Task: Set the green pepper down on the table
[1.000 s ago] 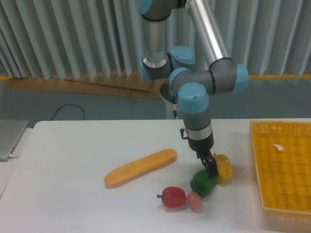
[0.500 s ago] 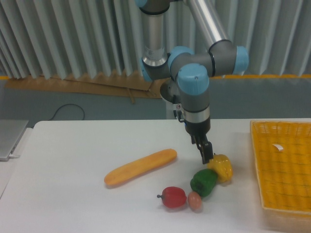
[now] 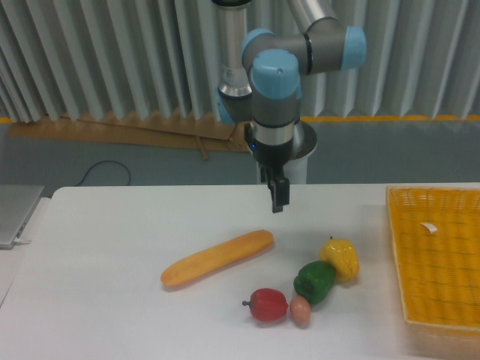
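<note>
1. Your gripper (image 3: 278,201) hangs in the air above the table (image 3: 112,240), holding nothing and touching nothing; from this side its fingers overlap into one dark strip, so you cannot tell whether they are apart or together.
2. The green pepper (image 3: 314,280) rests on the table, well below and to the right of the gripper in this view.
3. A yellow pepper (image 3: 340,257) touches the green one on its upper right.
4. A small peach-coloured fruit (image 3: 300,311) and a red fruit (image 3: 268,304) with a stem lie just in front of the green pepper.
5. A long orange vegetable (image 3: 217,258) lies to the left, apart from the cluster.
6. A yellow mesh basket (image 3: 435,262) sits at the right edge.
</note>
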